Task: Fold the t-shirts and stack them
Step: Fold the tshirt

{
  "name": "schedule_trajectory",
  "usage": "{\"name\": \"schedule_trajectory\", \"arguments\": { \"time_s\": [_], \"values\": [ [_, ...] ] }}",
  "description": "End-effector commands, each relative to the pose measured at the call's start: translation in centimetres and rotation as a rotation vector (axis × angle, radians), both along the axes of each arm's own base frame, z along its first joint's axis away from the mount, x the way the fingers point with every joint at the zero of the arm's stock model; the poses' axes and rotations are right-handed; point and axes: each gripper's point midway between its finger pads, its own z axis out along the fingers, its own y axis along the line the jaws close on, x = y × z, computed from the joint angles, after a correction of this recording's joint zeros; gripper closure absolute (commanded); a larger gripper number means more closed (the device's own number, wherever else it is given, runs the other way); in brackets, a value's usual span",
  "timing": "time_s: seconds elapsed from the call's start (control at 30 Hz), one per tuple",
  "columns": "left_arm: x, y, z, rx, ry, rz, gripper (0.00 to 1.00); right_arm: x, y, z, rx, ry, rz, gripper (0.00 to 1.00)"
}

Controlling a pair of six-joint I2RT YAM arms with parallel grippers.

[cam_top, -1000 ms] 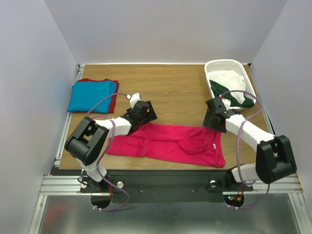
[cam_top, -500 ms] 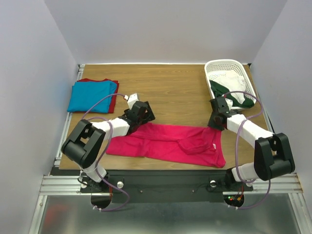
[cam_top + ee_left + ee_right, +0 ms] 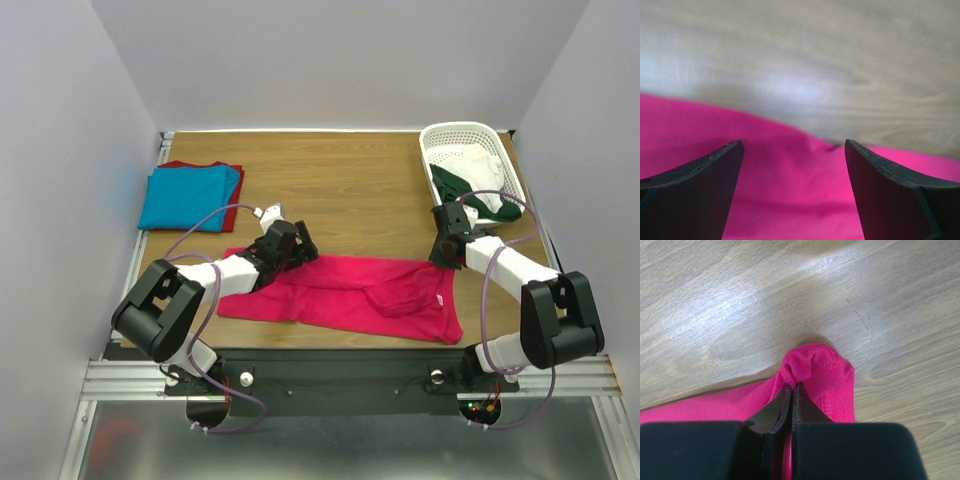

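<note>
Pinching pink t-shirt [image 3: 350, 295] corner with right gripper [image 3: 792, 388]; left gripper [image 3: 792, 143] spread.
Corner could be lost if lifted one-sided.

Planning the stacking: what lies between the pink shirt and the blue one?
Bare table, crossed by the left arm's cable; shown in the top view.

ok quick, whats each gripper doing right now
left gripper: open, fingers spread over the edge of the pink t-shirt, gripping nothing.
right gripper: closed, pinching a bunched corner of the pink t-shirt.
</note>
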Motion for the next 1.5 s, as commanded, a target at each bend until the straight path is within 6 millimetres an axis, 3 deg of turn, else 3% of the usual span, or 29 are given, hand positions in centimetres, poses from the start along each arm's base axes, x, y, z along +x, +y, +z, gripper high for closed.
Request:
{"name": "schedule_trajectory", "arguments": {
  "time_s": [0.0, 0.17, 0.3, 0.57, 0.77, 0.97, 1.33, 1.47],
  "values": [
    [-2.0, -1.8, -2.1, -0.072, 0.065, -0.060, 0.06, 1.4, -0.2, 0.6, -0.001, -0.047, -0.010, 0.99],
    [-2.7, -2.2, -4.0, -0.076, 0.101, -0.073, 0.06, 1.7, -0.5, 0.8, -0.008, -0.055, -0.022, 0.99],
    [-2.7, -0.4, -5.0, -0.016, 0.107, -0.018, 0.05, 1.7, -1.2, 0.9, -0.019, -0.059, -0.041, 0.99],
    [-2.4, 3.3, -4.4, 0.039, 0.067, 0.111, 0.02, 1.6, -2.1, 1.9, -0.019, -0.097, -0.079, 0.99],
    [-2.4, 5.7, -5.5, 0.060, 0.086, 0.171, 0.02, 1.5, -2.3, 1.8, -0.017, -0.097, -0.085, 0.99],
    [-2.1, 5.8, -5.3, 0.047, 0.078, 0.174, 0.01, 1.2, -2.8, 1.8, -0.029, -0.099, -0.093, 0.98],
    [-1.6, 5.9, -5.0, 0.057, 0.067, 0.181, 0.02, 1.3, -4.8, 2.0, -0.044, -0.098, -0.139, 0.60],
    [-1.6, 5.8, -5.1, 0.062, 0.068, 0.176, 0.02, 1.5, -4.9, 2.0, -0.041, -0.097, -0.141, 0.59]
  ]
}}
